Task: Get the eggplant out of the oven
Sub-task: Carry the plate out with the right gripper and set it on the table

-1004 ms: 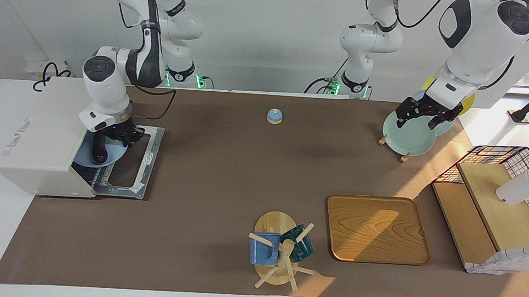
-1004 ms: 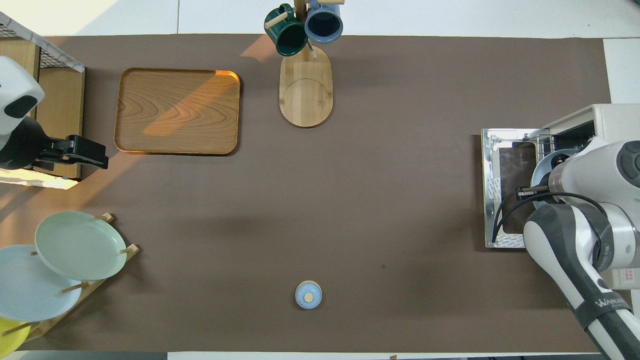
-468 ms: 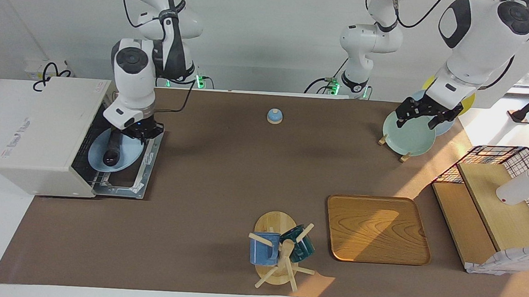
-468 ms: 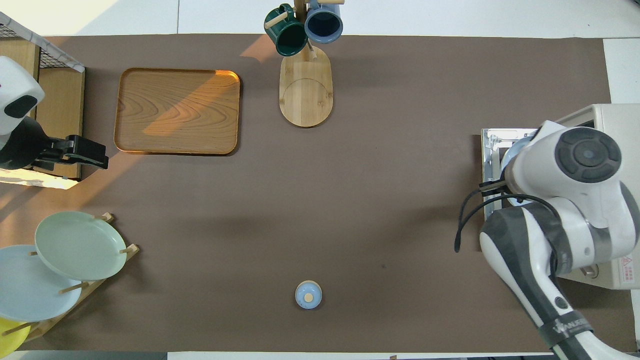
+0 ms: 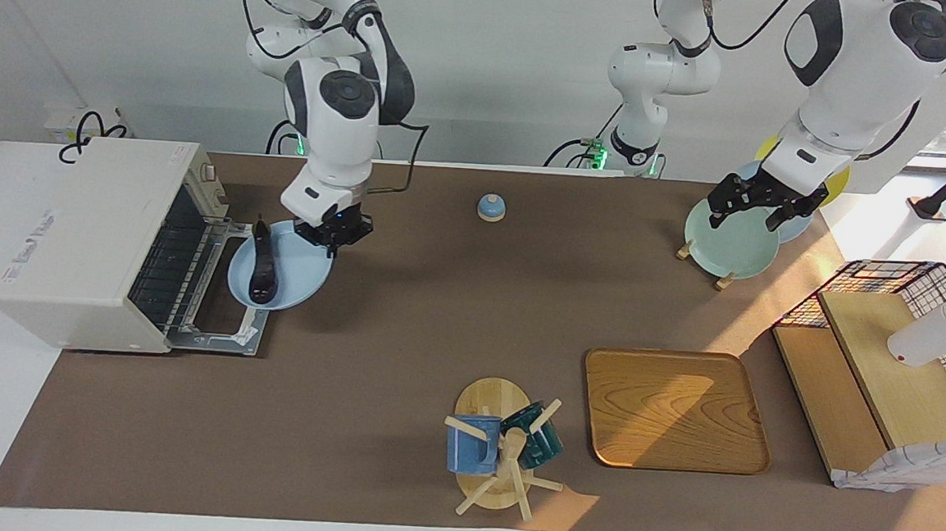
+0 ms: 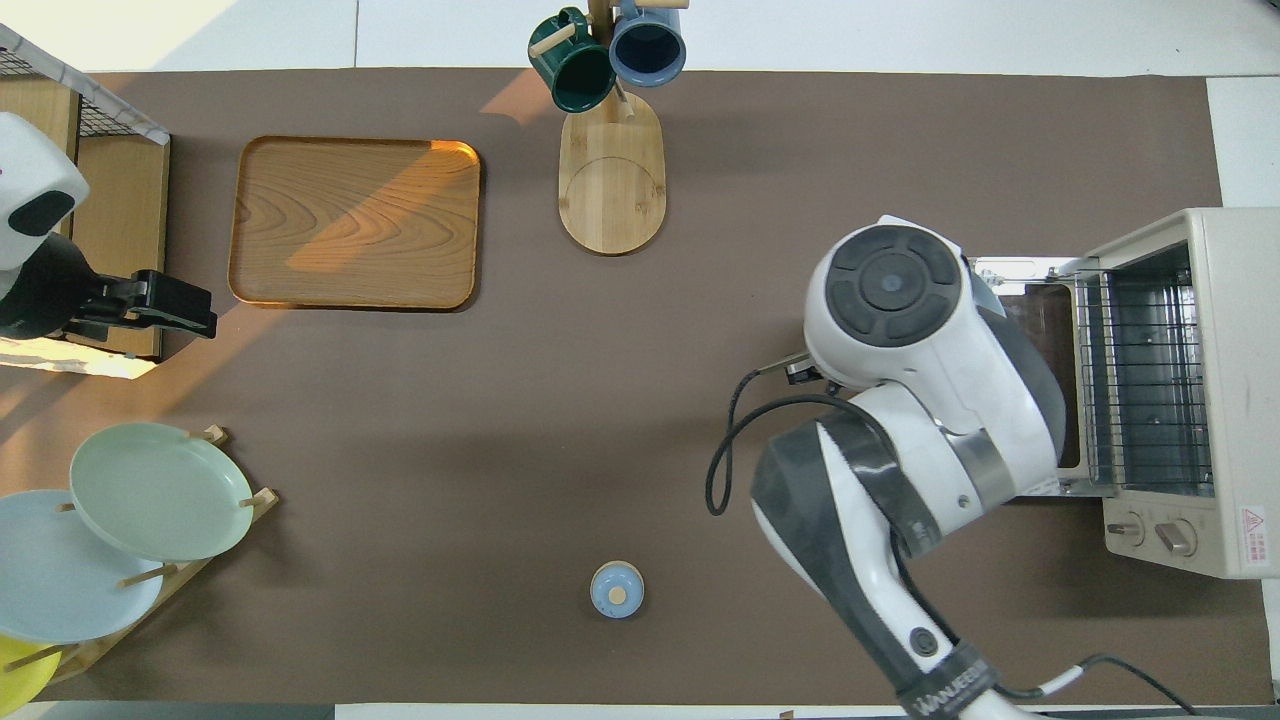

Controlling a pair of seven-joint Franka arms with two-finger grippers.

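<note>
The dark purple eggplant [image 5: 262, 273] lies on a light blue plate [image 5: 302, 270]. My right gripper [image 5: 332, 233] is shut on the plate's rim and holds it outside the white oven [image 5: 81, 233], over the outer edge of the oven's dropped door [image 5: 219, 320]. The oven also shows in the overhead view [image 6: 1200, 390], with its wire rack [image 6: 1145, 380] bare; there my right arm hides the plate and eggplant. My left gripper [image 5: 746, 212] waits, open, beside the wooden shelf at the left arm's end.
A blue bell [image 5: 490, 207] sits near the robots at mid-table. A mug tree [image 5: 499, 448] with two mugs and a wooden tray [image 5: 674, 409] lie farther out. A plate rack [image 5: 701, 263] and a wire basket with a wooden shelf [image 5: 886, 365] stand at the left arm's end.
My right gripper has pulled the blue plate with the eggplant out of the oven and moved it toward mid-table, past the door. The left arm has not moved.
</note>
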